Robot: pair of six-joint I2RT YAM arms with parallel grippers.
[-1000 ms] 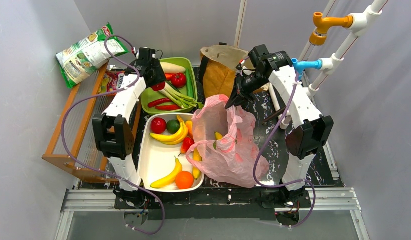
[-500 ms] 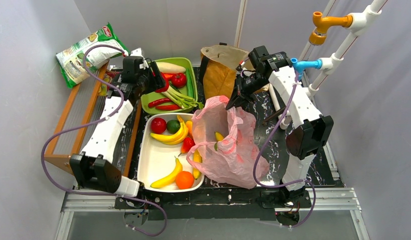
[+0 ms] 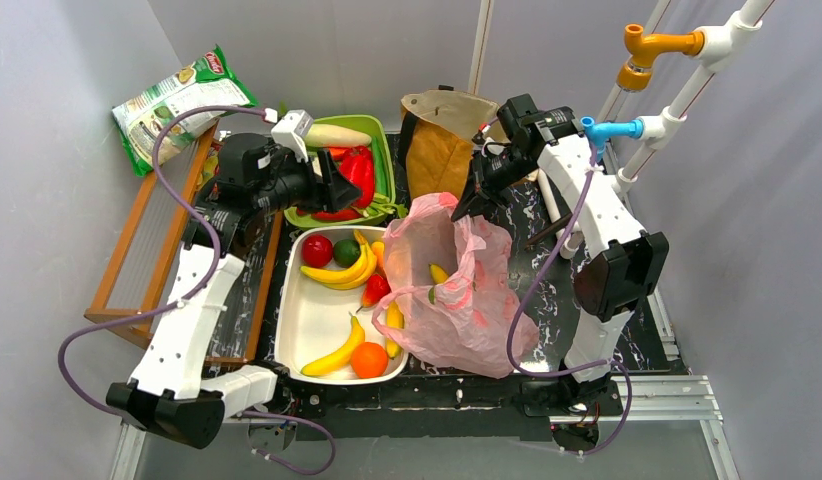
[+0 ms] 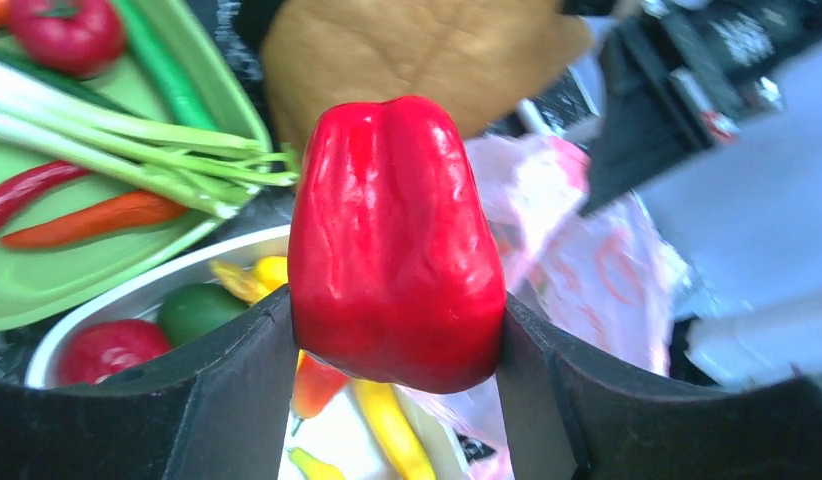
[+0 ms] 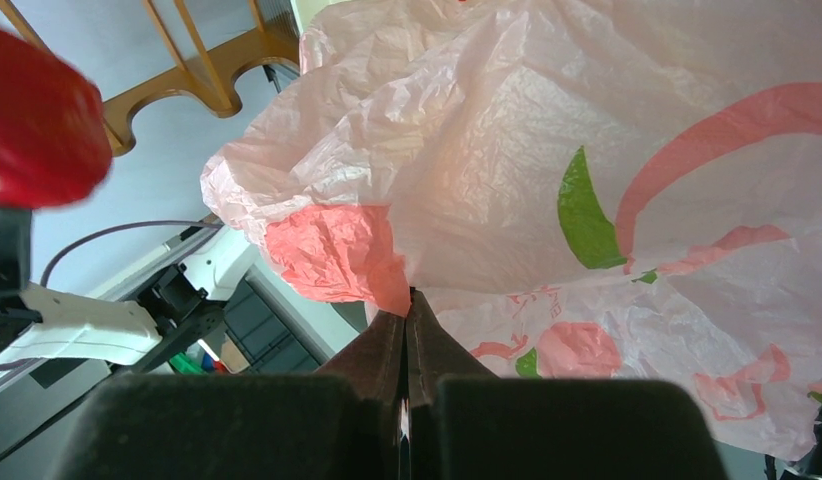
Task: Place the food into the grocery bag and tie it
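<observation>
My left gripper [image 3: 349,182] is shut on a glossy red pepper [image 4: 392,240], which fills the gap between its black fingers [image 4: 237,380]. It hangs over the near edge of the green tray [image 3: 386,140], left of the grocery bag [image 3: 467,290]. The pink bag's mouth stands open, with a yellow piece [image 3: 439,272] inside. My right gripper [image 5: 409,300] is shut on the bag's upper rim [image 5: 337,250] and holds it up. Bananas [image 3: 337,272], a red fruit [image 3: 317,250], a green one [image 3: 345,252] and an orange [image 3: 368,360] lie in the white tray [image 3: 287,320].
The green tray holds a tomato [image 4: 67,30], leeks [image 4: 137,150] and a white radish [image 3: 337,135]. A brown paper bag [image 3: 437,150] stands behind the pink bag. A wooden rack [image 3: 127,270] and a crisp packet [image 3: 172,105] are at the left.
My left arm has swung out low to the left, and its gripper has carried the red pepper from the green tray's far side rightward toward the bag. The right arm has not moved.
</observation>
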